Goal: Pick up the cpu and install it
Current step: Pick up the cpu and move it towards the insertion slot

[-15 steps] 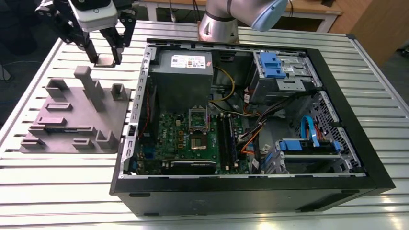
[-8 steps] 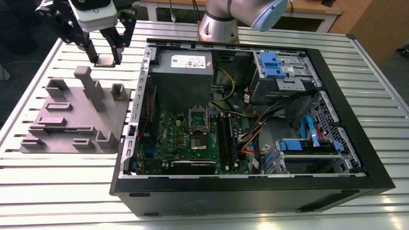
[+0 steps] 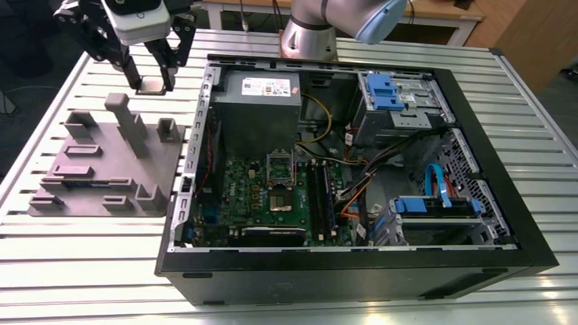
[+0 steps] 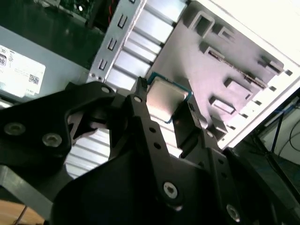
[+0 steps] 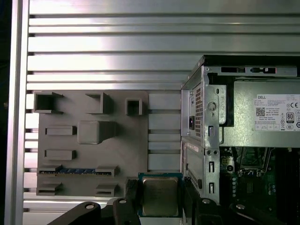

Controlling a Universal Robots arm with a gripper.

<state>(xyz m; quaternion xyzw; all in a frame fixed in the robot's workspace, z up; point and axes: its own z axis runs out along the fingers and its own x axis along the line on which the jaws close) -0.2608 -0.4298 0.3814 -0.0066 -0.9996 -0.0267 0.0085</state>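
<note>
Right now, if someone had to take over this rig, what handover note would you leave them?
Gripper: shut on the cpu, clamped at two opposite edges, with its metal top plate visible in both wrist views.
Position: held in the air near the edge of the grey tray, to the exterior view's left of the open computer case.
Done: cpu picked up and clear of the tray.
Left: cpu is not yet over the motherboard and is not installed.

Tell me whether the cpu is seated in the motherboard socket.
No, the cpu is clamped between the fingers, outside the computer case.
</note>
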